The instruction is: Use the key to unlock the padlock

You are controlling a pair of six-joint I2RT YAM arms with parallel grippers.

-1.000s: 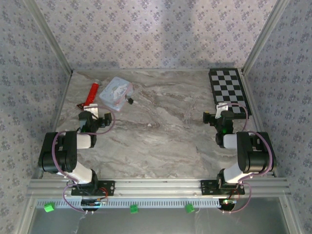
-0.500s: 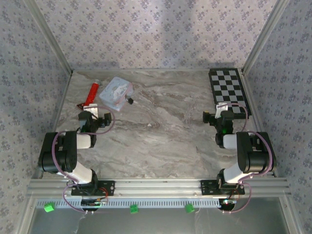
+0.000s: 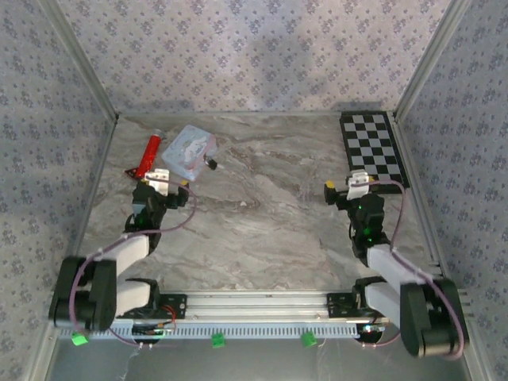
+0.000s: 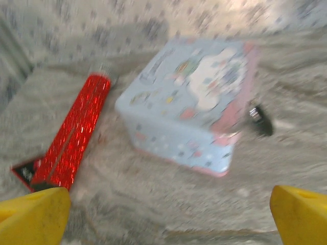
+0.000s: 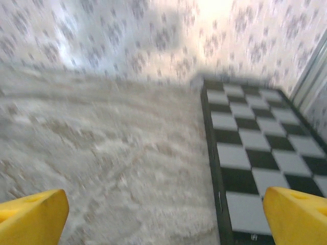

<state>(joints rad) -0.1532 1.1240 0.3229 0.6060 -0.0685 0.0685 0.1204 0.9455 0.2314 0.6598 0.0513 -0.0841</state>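
Far-left back of the marble table (image 3: 270, 222): padlock (image 3: 212, 163) (image 4: 260, 120), a small dark lump at the edge of the pastel tin (image 3: 190, 151) (image 4: 194, 102), on the side facing the table's middle. Touching the tin or just beside it; the blur leaves that unsettled. A bright metal bit shows at its tin end, either shackle or key, too smeared to say.

Red tube (image 3: 148, 155) (image 4: 71, 138) lies on the tin's other side, apart from the lock.

Left gripper (image 3: 171, 178) (image 4: 166, 219) hovers near the tin, pointed at it, claw spread wide, nothing between the tips.

Right gripper (image 3: 343, 181) (image 5: 163, 217) is well apart across the table, beside the checkerboard (image 3: 373, 147) (image 5: 255, 153), claw also spread and empty.

Progress, as I judge it: nothing done yet. Lock not gripped, no key in hand. Locating the key, steadying the lock, inserting and turning all remain.
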